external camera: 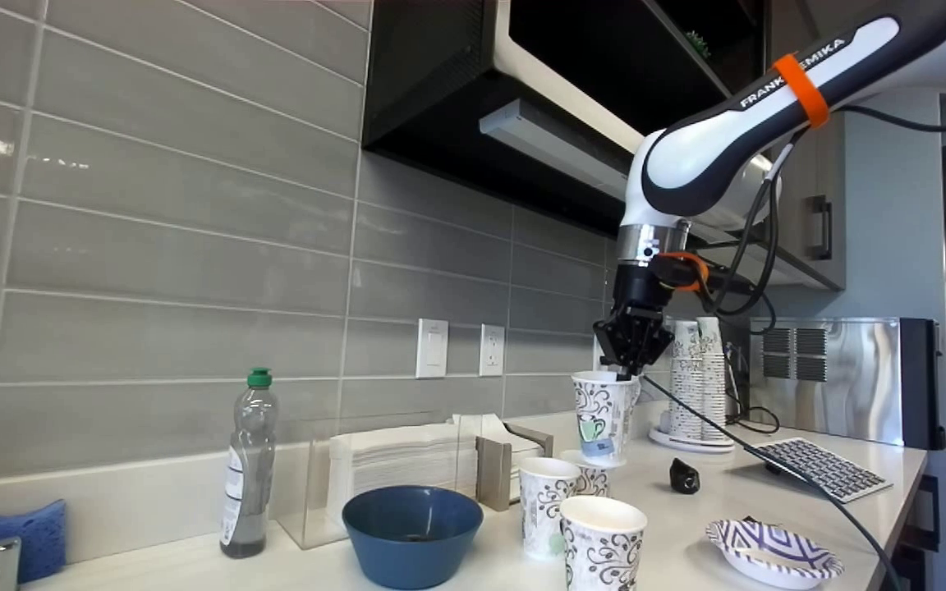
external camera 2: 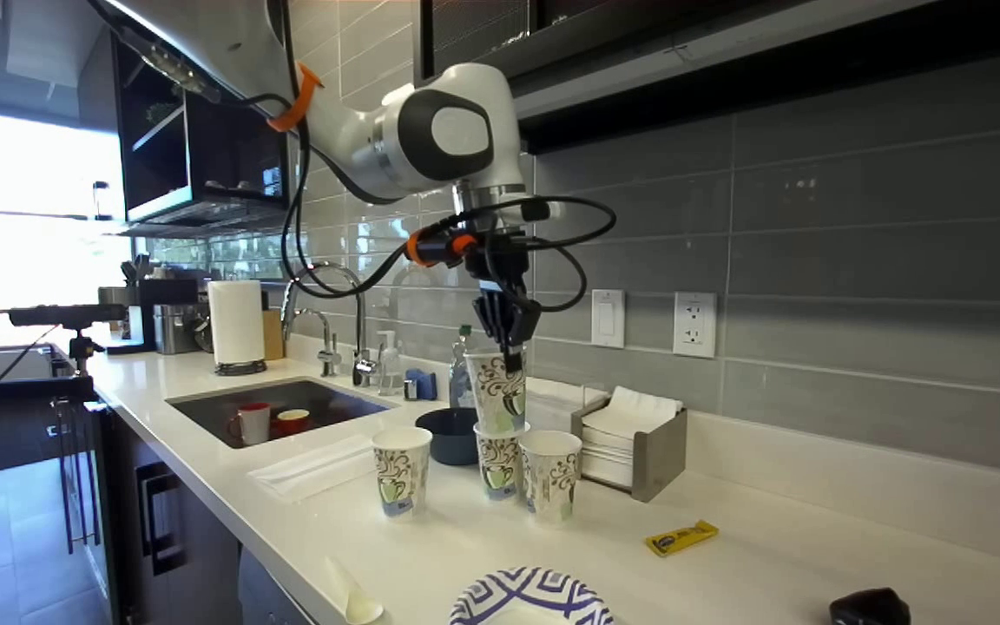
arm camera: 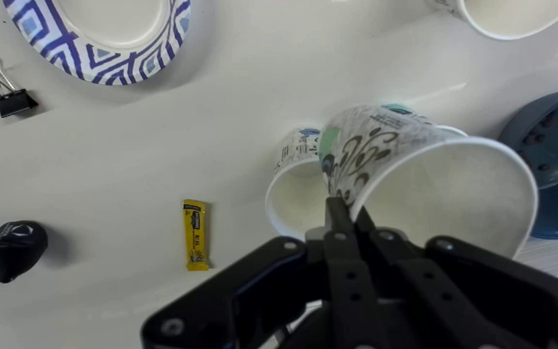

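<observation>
My gripper (arm camera: pixel 349 213) is shut on the rim of a patterned paper cup (arm camera: pixel 371 145), one finger inside the cup and one outside. In both exterior views the gripper (external camera: pixel 626 374) (external camera 2: pixel 513 358) points down and the held cup (external camera: pixel 599 419) (external camera 2: pixel 496 395) hangs off the counter, slightly tilted. Three similar cups stand upright below and around it: one nearer the sink (external camera 2: pixel 402 476), one in the middle (external camera 2: pixel 498 469), one nearer the napkins (external camera 2: pixel 552 482). The held cup's base overlaps the middle cup's rim; I cannot tell if they touch. A blue bowl (external camera: pixel 411 538) stands beside the cups.
Napkin holders (external camera: pixel 510 460) and a green-capped bottle (external camera: pixel 250 468) stand along the wall. A patterned plate (arm camera: pixel 109 63), a mustard packet (arm camera: pixel 195 235), a binder clip (arm camera: pixel 15 102) and a black object (arm camera: pixel 16 249) lie on the counter. Cabinets (external camera: pixel 440 90) hang above; a sink (external camera 2: pixel 318 404) holds mugs.
</observation>
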